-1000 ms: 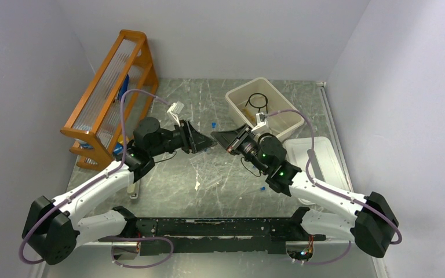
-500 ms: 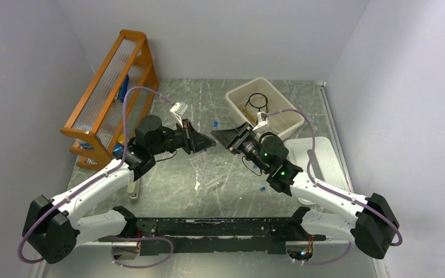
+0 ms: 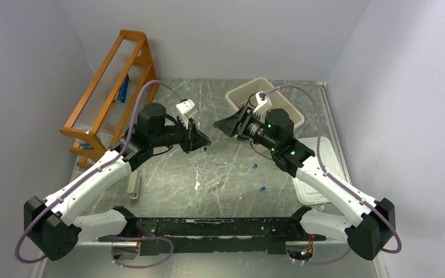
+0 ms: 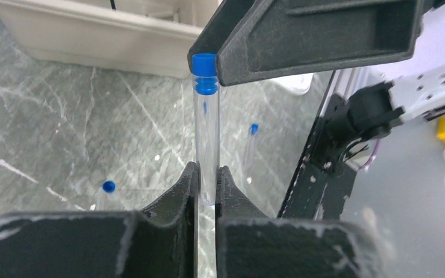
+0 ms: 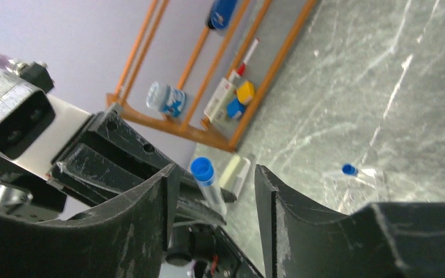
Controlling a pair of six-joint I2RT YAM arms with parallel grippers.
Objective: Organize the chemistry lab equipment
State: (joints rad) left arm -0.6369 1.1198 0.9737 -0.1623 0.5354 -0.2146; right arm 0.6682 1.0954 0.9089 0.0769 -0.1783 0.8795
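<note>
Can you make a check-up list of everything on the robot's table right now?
Surface: grey marbled table, scratched.
Job's things: blue-capped tube held off the table; loose capped tubes and a white triangle lying on it.
Clutter: orange rack, beige bin, white tray.
End effectors: left end effector shut on the tube; right end effector open, fingers either side of its cap.
Cables: purple cable arcs over each arm.
Surroundings: plain pale walls.

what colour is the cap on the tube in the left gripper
Blue cap on the clear tube; left wrist view shows it best.
</note>
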